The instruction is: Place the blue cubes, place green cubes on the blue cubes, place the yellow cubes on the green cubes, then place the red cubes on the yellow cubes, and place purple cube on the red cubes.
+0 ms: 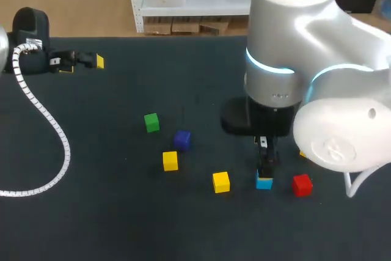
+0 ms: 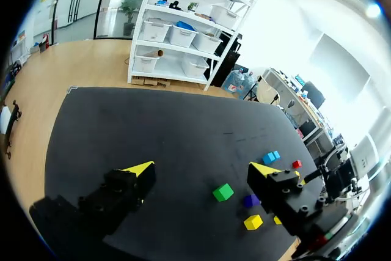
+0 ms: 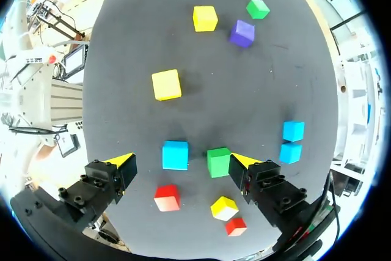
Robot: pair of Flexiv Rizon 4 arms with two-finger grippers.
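In the head view my right arm blocks much of the desk's right side. Of the cubes behind it, only a sliver of a yellow cube shows at the arm's edge. The right pincer covers the top of the light blue cube. My left arm is cut off by the view's edge. In the left wrist view, a finger of the left pincer partly hides the purple cube and a second yellow cube.
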